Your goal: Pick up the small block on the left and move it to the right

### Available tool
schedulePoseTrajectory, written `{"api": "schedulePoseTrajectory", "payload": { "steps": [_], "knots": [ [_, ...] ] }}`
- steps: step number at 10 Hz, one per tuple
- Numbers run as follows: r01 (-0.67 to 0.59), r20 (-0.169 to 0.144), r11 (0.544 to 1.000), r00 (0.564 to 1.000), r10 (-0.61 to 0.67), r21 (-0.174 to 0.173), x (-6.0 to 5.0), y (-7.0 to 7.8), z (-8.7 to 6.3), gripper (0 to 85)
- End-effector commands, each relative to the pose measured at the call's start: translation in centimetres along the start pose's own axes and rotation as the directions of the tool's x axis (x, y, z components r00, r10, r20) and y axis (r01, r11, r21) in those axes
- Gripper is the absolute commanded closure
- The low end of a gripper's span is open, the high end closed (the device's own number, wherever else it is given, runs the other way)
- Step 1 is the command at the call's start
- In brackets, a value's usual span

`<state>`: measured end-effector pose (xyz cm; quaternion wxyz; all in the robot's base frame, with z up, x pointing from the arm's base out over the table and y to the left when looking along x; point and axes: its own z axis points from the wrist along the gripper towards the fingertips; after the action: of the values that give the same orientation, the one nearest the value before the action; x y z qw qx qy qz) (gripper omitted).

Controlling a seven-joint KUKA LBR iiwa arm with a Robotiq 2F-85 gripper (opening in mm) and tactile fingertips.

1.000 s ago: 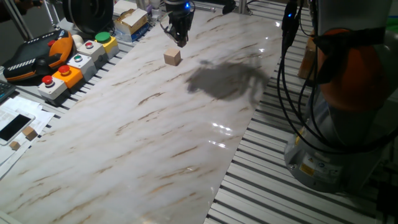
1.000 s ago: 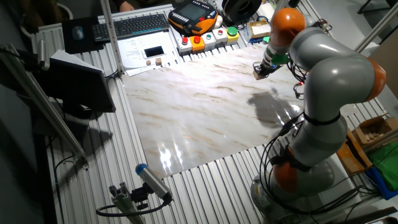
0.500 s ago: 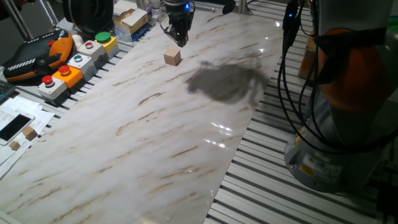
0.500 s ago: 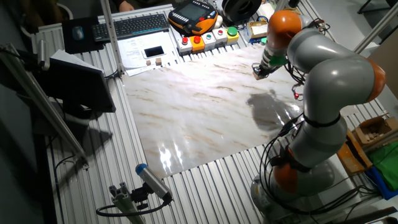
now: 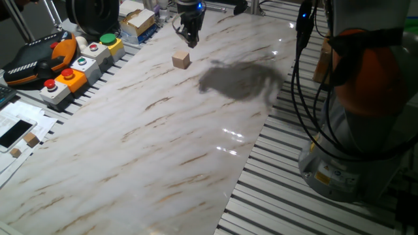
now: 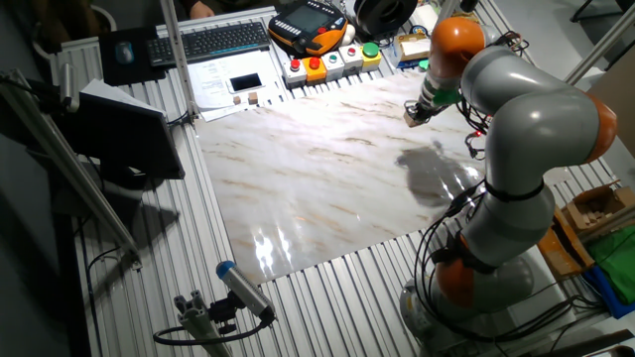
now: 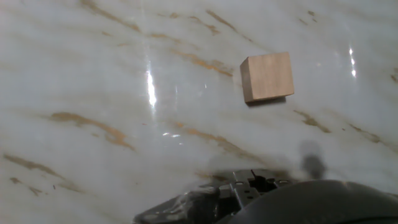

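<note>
step: approach, block not yet grasped | my fingers (image 5: 191,40) hover beside small block (image 5: 181,60) on counter (image 5: 196,143), spread unclear | next: centre over it, descend

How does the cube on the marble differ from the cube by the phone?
The small block looks larger than the tiny cube. The small block sits alone on the marble table, below the gripper; the tiny cube rests on papers beside the phone. Both are plain tan.
</note>
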<state>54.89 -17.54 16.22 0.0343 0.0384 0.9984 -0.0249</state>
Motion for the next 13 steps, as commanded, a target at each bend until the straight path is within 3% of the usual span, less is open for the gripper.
{"api": "schedulePoseTrajectory", "payload": {
  "steps": [1, 4, 5, 7, 9, 10, 13],
  "knots": [
    [0.006, -0.004, 1.000, 1.000, -0.006, -0.014, -0.5, -0.4, 0.4, 84.3],
    [0.027, -0.012, 0.999, 1.000, -0.027, -0.021, -2.1, -0.8, 1.5, 81.0],
    [0.022, -0.011, 0.999, 1.000, -0.022, -0.024, -2.4, -1.0, 1.7, 70.7],
    [0.015, -0.009, 1.000, 1.000, -0.015, -0.021, -2.9, -1.1, 2.1, 39.0],
    [0.016, 0.003, 0.999, 1.000, -0.016, -0.030, -3.2, -1.1, 2.5, 13.3],
    [0.033, 0.003, 0.999, 0.999, -0.032, -0.031, -3.5, -1.3, 2.7, 6.0],
    [0.047, 0.005, 0.998, 0.999, -0.047, -0.039, -4.4, -1.8, 3.6, 2.3]
  ]
}}
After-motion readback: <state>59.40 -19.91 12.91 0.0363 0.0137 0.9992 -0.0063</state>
